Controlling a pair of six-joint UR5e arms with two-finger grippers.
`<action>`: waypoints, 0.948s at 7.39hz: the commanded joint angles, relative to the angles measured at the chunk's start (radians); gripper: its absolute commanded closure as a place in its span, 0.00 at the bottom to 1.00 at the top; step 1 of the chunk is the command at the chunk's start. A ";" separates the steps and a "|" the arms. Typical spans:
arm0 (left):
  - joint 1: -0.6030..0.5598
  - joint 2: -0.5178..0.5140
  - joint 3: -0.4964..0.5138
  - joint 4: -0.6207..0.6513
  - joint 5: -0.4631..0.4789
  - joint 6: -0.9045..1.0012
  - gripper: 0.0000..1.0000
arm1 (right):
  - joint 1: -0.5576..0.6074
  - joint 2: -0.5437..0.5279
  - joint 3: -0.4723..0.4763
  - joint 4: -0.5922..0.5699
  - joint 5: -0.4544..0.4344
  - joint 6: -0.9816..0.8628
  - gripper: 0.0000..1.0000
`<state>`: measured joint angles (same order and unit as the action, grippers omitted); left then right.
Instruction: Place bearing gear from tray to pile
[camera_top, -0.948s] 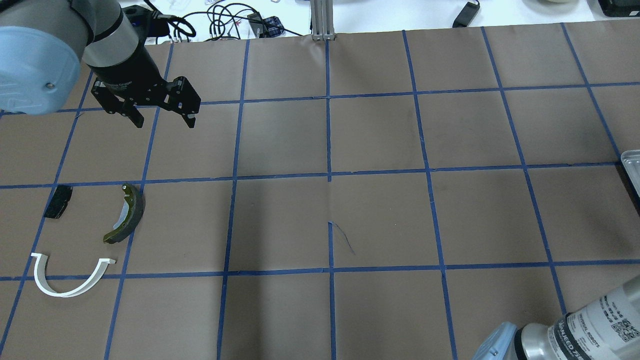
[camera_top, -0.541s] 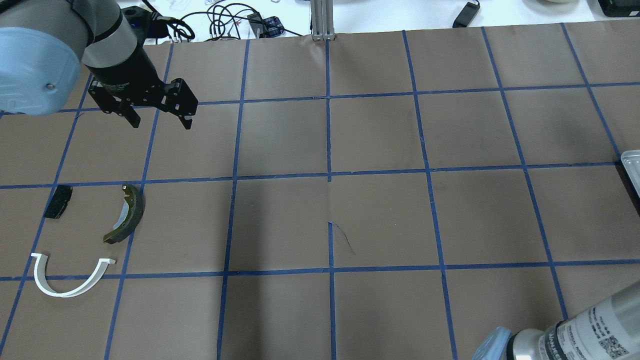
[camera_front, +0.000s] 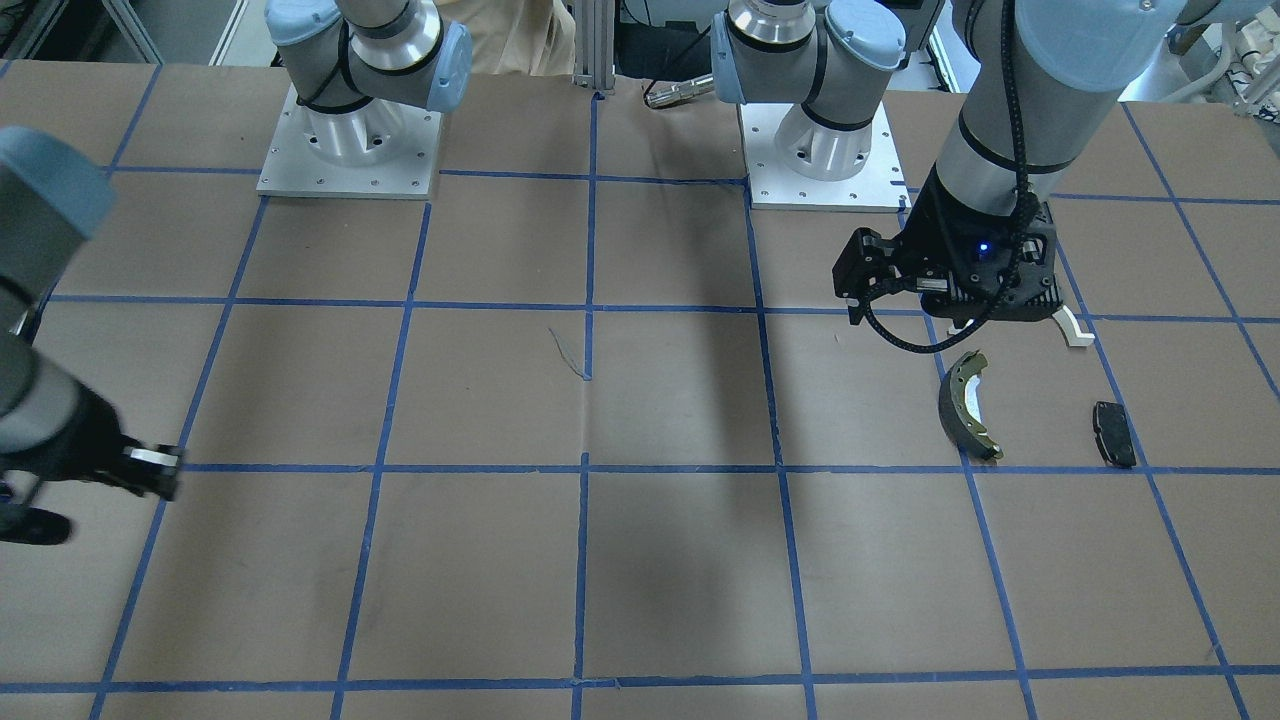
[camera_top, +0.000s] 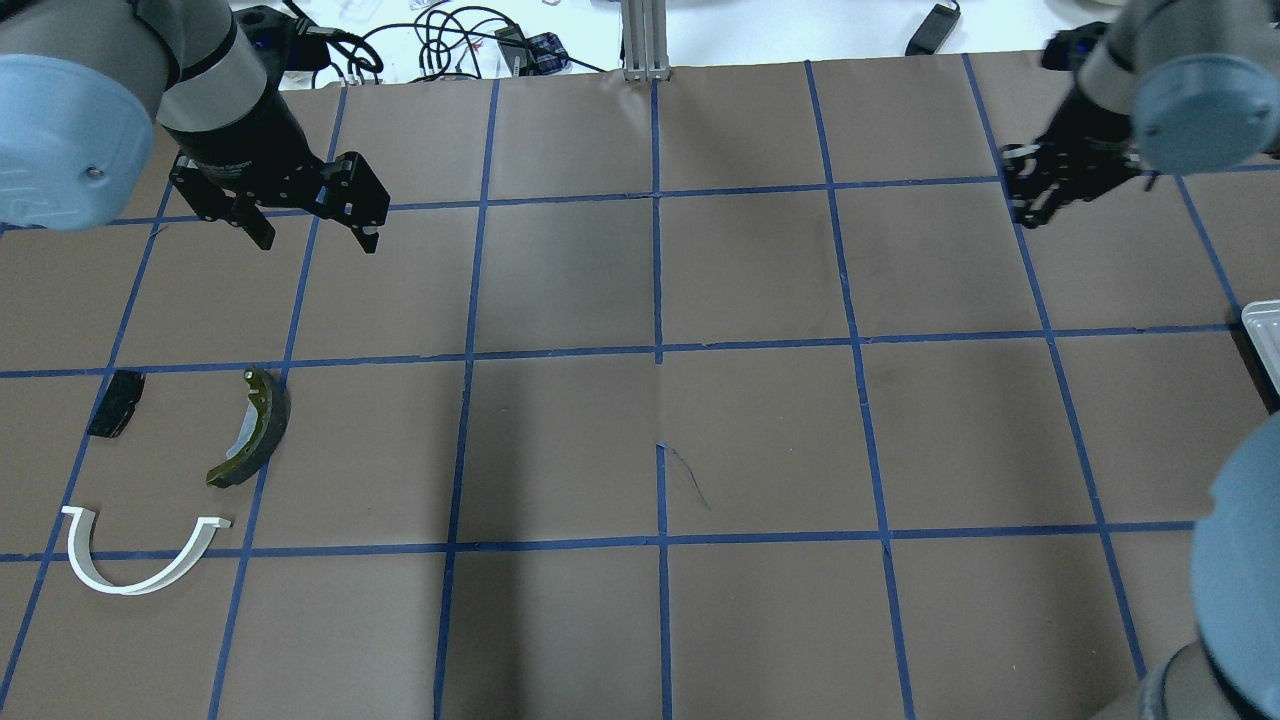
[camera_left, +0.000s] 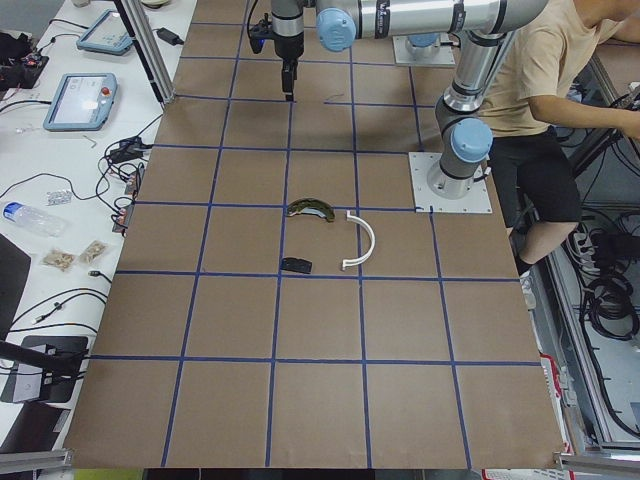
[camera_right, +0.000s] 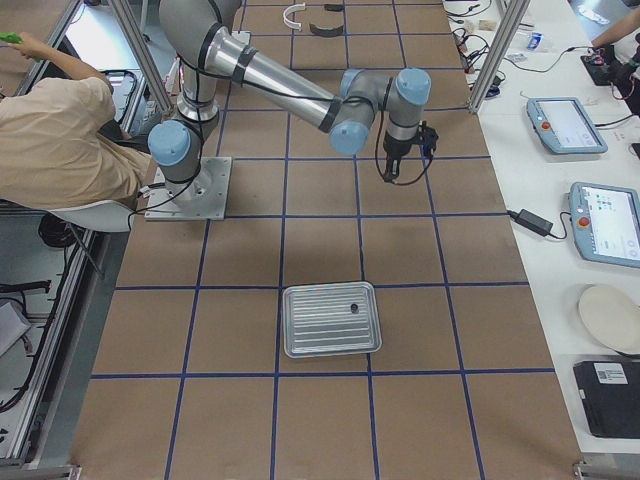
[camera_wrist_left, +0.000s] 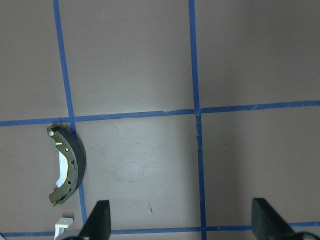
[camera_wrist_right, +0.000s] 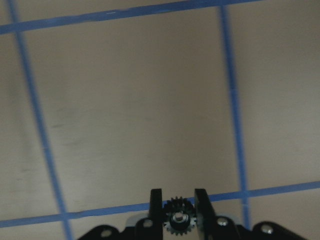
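The small black toothed bearing gear (camera_wrist_right: 178, 218) sits clamped between the fingers of my right gripper (camera_wrist_right: 178, 197), which hangs above the table at the far right (camera_top: 1035, 195), away from the tray (camera_right: 330, 318). The pile lies at the left: an olive brake shoe (camera_top: 255, 428), a white arch (camera_top: 140, 560) and a black pad (camera_top: 115, 402). My left gripper (camera_top: 315, 235) hovers open and empty beyond the pile; its wrist view shows the brake shoe (camera_wrist_left: 67, 165) above left of its fingers.
The silvery tray's corner (camera_top: 1262, 330) shows at the overhead view's right edge, and a small dark part (camera_right: 353, 308) lies in it. Cables and devices line the far table edge (camera_top: 450, 45). A person (camera_left: 540, 80) sits behind the robot bases.
My right arm has swung up into the far right of the overhead view; before, only its lower part showed at the bottom right. The left gripper drifted slightly left.
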<state>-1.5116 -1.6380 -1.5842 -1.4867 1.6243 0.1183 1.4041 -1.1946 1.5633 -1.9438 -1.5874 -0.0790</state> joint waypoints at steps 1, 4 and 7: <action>0.031 0.001 0.001 0.000 0.000 0.004 0.00 | 0.325 0.064 -0.041 -0.014 0.056 0.211 0.97; 0.045 -0.003 0.001 0.002 -0.001 0.001 0.00 | 0.609 0.180 -0.062 -0.126 0.073 0.333 0.95; 0.045 -0.017 0.012 0.000 -0.003 -0.008 0.00 | 0.693 0.228 -0.028 -0.218 0.099 0.410 0.56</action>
<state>-1.4668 -1.6545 -1.5723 -1.4861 1.6216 0.1135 2.0769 -0.9744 1.5131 -2.1420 -1.4919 0.3141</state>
